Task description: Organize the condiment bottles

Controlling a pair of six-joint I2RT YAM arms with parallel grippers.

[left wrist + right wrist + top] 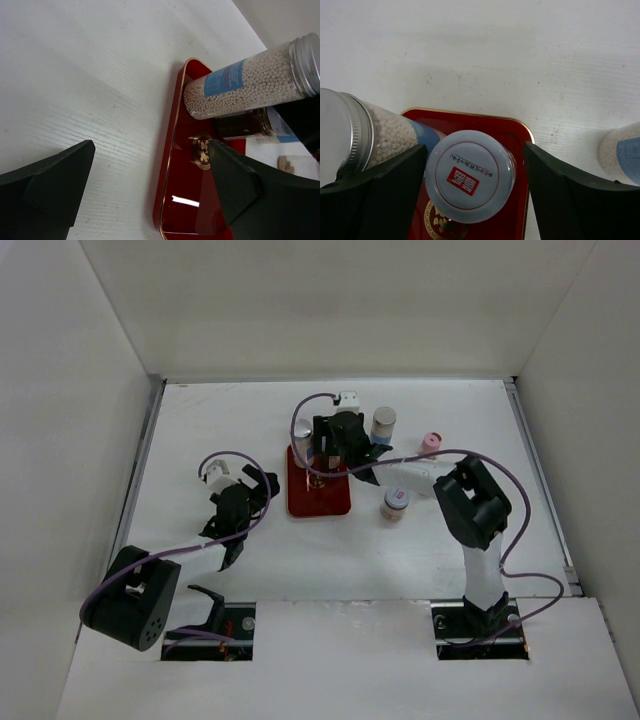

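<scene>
Shaker first: the pale-capped shaker (470, 175), with a red mark printed on its lid, stands upright on the red tray (485, 123), squarely between the two fingers of my right gripper (475, 150). My right jaws are spread wide, one finger on either side of it. At the left of the wrist view the finger's edge meets the lid's outline. At the right, a thin strip of tray shows between lid and finger. The lid hides the body below, so I cannot tell whether my pads press on it.

Just beside it on the tray, outside my right jaws, stands the bead shaker (390, 137). It has a silver cap and a blue label and is full of white beads, and it sits close against the outer face of that same finger.

Off the tray, on the table (200, 430), three more stand upright. A silver-capped shaker (384, 423) is just past the tray's far right corner. A pink-capped shaker (431, 442) is farther right, and a red-marked shaker (395, 504) is near the tray's right edge on the side nearer my bases.

My left gripper (150, 150) is at the tray's left side, pointing toward it. Its jaws are released and wide apart, holding nothing, with bare table and part of the red tray showing between the fingers.
</scene>
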